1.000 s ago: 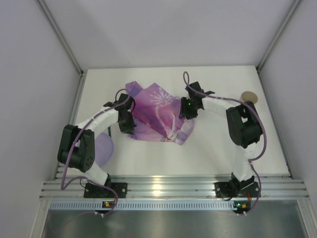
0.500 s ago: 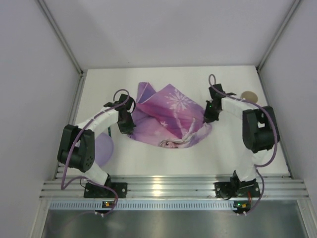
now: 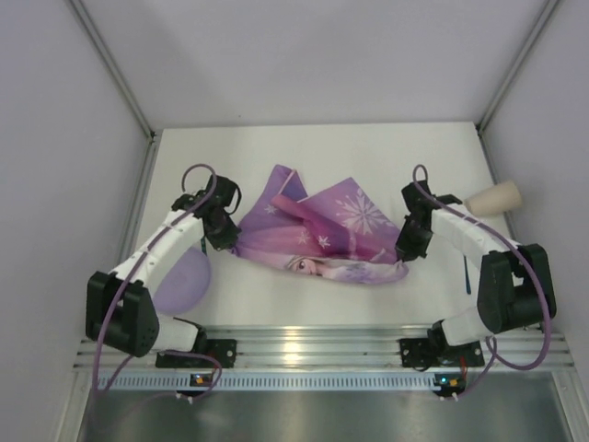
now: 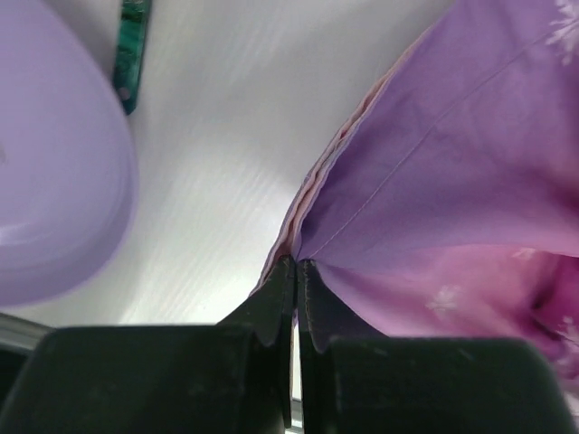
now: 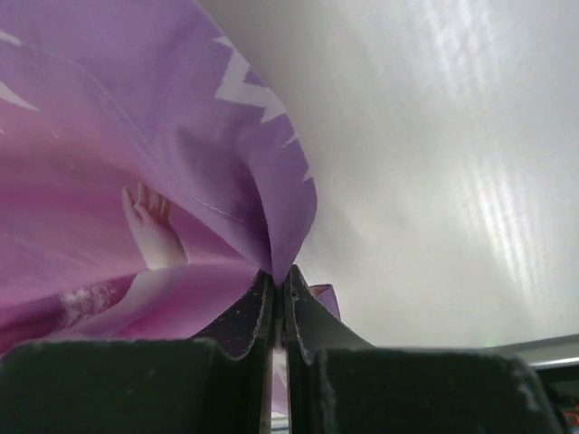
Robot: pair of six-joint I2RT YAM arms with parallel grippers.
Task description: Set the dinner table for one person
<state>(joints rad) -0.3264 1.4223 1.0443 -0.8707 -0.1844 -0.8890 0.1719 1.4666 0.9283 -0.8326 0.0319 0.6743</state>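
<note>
A purple-pink cartoon-princess placemat [image 3: 317,238] hangs crumpled and folded between my two grippers over the middle of the white dinner table [image 3: 304,147]. My left gripper [image 3: 230,241] is shut on the placemat's left corner [image 4: 312,226]. My right gripper [image 3: 405,253] is shut on its right corner [image 5: 280,212]. In both wrist views the jaws pinch a fold of the cloth at their tips.
A lilac plate [image 3: 182,282] lies at the left by my left arm; it also fills the left of the left wrist view [image 4: 54,163]. A green-handled utensil [image 4: 131,50] lies beside it. A beige cup [image 3: 493,198] lies on its side at the right edge. An aluminium rail [image 3: 313,348] runs along the near edge.
My right gripper shut on the placemat's corner and pulled it right and toward the near edge. My left gripper rose a little with its corner. The placemat spread wider. The beige cup now lies on its side.
</note>
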